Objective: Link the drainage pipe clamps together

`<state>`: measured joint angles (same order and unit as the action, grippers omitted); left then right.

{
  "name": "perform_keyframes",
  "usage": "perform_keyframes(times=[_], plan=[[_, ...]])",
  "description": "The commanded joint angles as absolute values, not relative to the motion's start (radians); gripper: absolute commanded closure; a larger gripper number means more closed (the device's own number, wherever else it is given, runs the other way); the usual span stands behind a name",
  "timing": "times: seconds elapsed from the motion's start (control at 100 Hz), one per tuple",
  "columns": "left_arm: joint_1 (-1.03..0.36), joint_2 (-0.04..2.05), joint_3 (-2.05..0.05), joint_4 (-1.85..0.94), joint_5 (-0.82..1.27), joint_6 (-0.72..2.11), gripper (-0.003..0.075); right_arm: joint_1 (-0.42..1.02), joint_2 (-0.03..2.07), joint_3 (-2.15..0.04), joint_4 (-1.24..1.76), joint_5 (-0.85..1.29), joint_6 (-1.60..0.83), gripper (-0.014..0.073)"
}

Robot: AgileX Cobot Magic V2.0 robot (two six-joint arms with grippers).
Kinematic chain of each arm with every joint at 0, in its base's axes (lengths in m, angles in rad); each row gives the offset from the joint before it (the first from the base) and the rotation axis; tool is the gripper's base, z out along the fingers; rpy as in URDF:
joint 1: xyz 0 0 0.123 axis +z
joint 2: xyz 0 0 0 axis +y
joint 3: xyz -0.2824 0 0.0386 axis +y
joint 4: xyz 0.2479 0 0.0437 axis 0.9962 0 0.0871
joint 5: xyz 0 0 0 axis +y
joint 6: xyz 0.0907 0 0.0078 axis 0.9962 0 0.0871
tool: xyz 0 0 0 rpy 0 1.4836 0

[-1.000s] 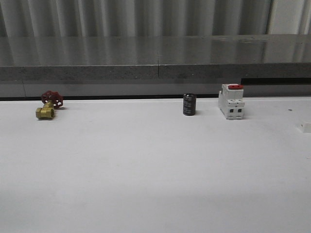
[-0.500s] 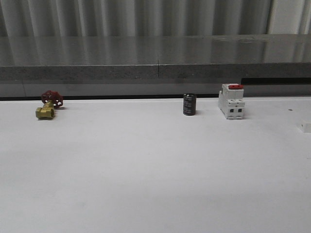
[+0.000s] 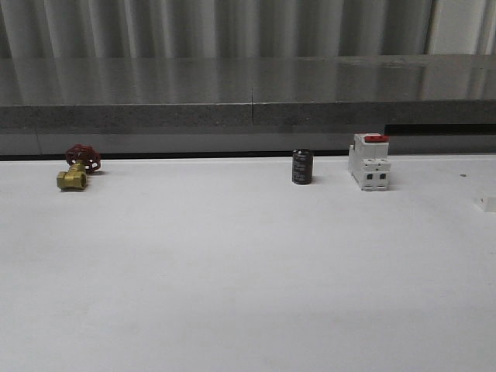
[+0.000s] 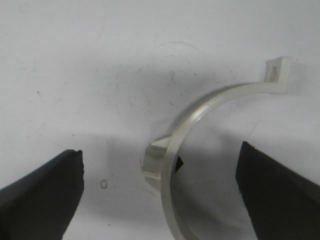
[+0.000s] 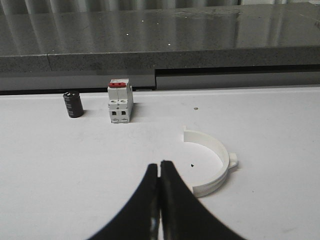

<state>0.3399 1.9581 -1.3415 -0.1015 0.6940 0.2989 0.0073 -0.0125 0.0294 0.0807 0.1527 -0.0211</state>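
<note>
In the front view we see a white table (image 3: 232, 279). A brass valve (image 3: 76, 170) with a red wheel sits at the far left. A small black can (image 3: 302, 167) stands near the middle, with a white switch block (image 3: 369, 162) with a red top to its right.

In the left wrist view our left claw (image 4: 160, 185) is spread wide, and one white clamp half (image 4: 200, 145) lies on the table between its fingers, not touching them.

In the right wrist view our right claw (image 5: 160, 172) is pressed together and holds nothing. The other clamp half (image 5: 212, 162) lies just to its right in the frame.
</note>
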Motion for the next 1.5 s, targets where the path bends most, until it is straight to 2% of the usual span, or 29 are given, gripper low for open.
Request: perform_keyframes(times=[0.0,0.42,0.5,0.55,0.62,0.74,0.79,0.88,1.19,1.33,1.49], plan=[[0.344,1.923,-1.381,-0.107,0.662,0.304,0.0114,0.002,-0.024,0.009,0.084,0.070,-0.025,0.0661],[0.342,1.993,-1.381,-0.107,0.643,0.321,0.0114,0.002,-0.024,0.009,0.084,0.070,-0.025,0.0661],[0.342,1.993,-1.381,-0.107,0.643,0.327,0.0139,0.002,-0.024,0.009,0.084,0.070,-0.025,0.0661],[0.342,1.993,-1.381,-0.107,0.643,0.327,0.0186,0.002,-0.024,0.009,0.084,0.070,-0.025,0.0661],[0.342,1.993,-1.381,-0.107,0.645,0.327,0.0297,0.002,-0.024,0.009,0.084,0.070,-0.025,0.0661],[0.342,1.993,-1.381,-0.107,0.655,0.327,0.0556,0.002,-0.024,0.009,0.084,0.070,-0.025,0.0661],[0.342,1.993,-1.381,-0.107,0.665,0.327,0.0640,0.002,-0.024,0.009,0.084,0.070,-0.025,0.0661],[0.342,1.984,-1.381,-0.110,0.677,0.327,0.0742,0.002,-0.024,0.009,0.084,0.070,-0.025,0.0661],[0.304,1.848,-1.381,-0.233,0.819,0.310,0.0741,0.002,-0.024,0.009,0.084,0.070,-0.025,0.0661],[0.213,1.767,-1.379,-0.233,0.855,0.201,0.0741,0.002,-0.024,0.009,0.084,0.070,-0.025,0.0661],[0.032,1.736,-1.379,-0.173,0.872,0.074,0.0741,0.002,-0.024,0.009,0.084,0.070,-0.025,0.0661]])
